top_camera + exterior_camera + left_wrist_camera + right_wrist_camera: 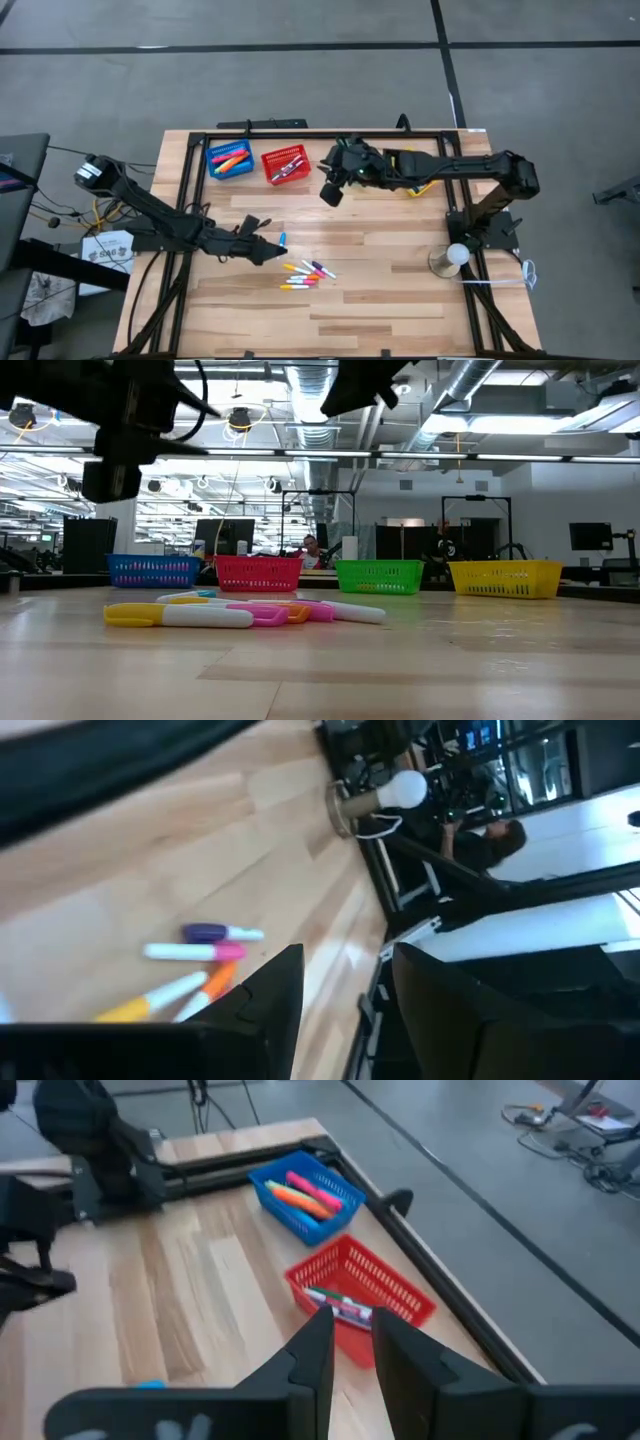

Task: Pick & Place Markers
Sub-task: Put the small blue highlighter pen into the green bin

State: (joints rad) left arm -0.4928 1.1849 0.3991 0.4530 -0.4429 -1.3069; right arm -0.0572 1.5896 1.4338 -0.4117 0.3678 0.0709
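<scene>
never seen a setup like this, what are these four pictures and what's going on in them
These are four cameras on one two-armed robot at a wooden table. One looks straight down, one sits at table height, and one rides on each wrist, looking past that arm's dark fingers.

From above, the left gripper is well above the table by a blue marker, its fingers apart with nothing seen between them. The right gripper hangs near the red basket; its fingers are nearly together and hold nothing.

A small pile of loose markers lies mid-table. Some markers already lie in the blue basket and the red one. The table-level view also shows a green basket and a yellow basket.
</scene>
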